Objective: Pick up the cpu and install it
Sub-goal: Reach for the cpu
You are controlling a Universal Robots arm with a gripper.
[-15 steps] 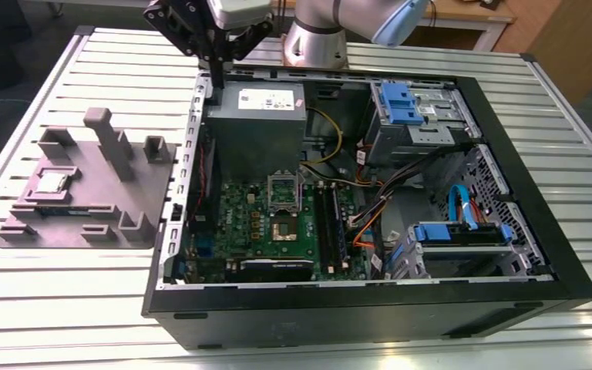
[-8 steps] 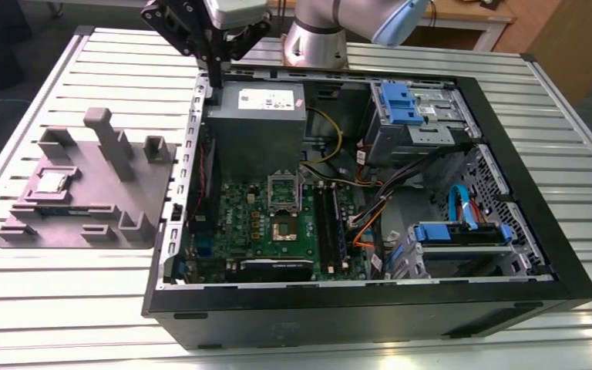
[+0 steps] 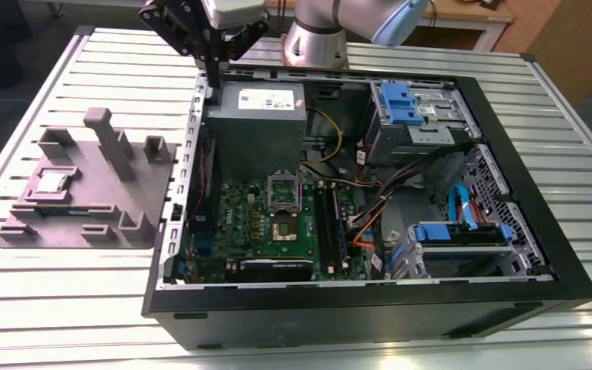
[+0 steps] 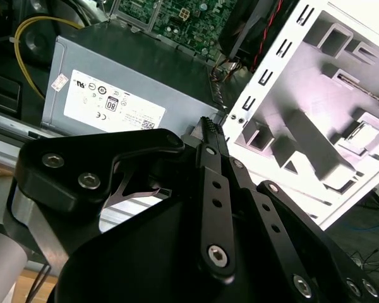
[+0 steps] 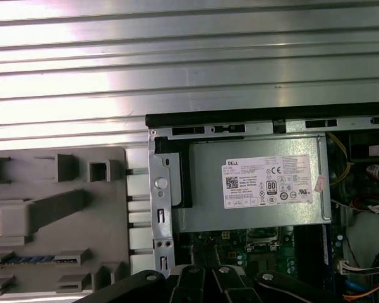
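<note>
On the left half of the exterior view, the cpu (image 3: 52,183), a small flat square chip with a silvery-grey metal top, lies face up in a shallow recess of the grey moulded plastic tray (image 3: 80,223), among the tray's upright posts and blocks. Nothing touches it. The tray rests on the silver slatted metal table (image 3: 28,308), just beside the black open computer case (image 3: 378,308).

Read as a clock face laid over the exterior view, the chip lies between seven and eight o'clock from the black two-fingered tool (image 3: 213,81), and well apart from it. The tool hangs over the case's rim at the far corner, next to the grey power supply box with a white label (image 3: 260,123). Its fingers look pressed together with nothing between them (the second wrist view shows them meeting at the tips, (image 4: 210,123)). Being square, the chip has no long axis to line up with, so the direction across to the tray is what counts. I judge the pick-up not yet begun.

A little past three o'clock from the chip, inside the case, sits the metal-framed square socket with a greenish-gold centre (image 3: 280,227) on the green motherboard (image 3: 322,223), its frame open and bare.
</note>
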